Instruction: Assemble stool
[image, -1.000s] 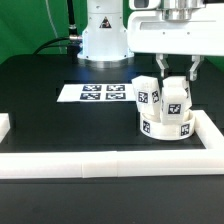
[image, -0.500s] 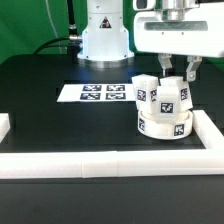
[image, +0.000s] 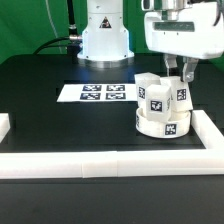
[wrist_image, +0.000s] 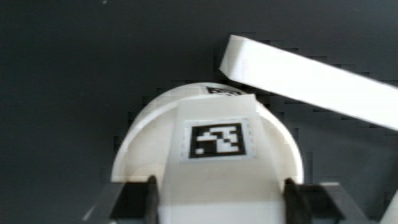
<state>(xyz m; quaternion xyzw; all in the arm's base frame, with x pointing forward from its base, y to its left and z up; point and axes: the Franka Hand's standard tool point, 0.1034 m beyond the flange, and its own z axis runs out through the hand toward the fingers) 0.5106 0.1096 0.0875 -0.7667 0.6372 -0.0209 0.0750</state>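
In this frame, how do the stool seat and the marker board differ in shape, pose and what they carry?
The stool seat is a thick round disc; the marker board is a thin flat rectangle. The seat sits in the corner of the white border rails with legs standing on it; the board lies apart on the open table and carries nothing but tags. The gripper is at the seat's legs, not the board. Both are white with black-and-white square tags.

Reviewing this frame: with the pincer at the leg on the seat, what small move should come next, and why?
Probably keep twisting the leg into the seat. The pincer straddles this upright leg; whether it grips, I cannot tell. Two other legs stand beside it on the seat.
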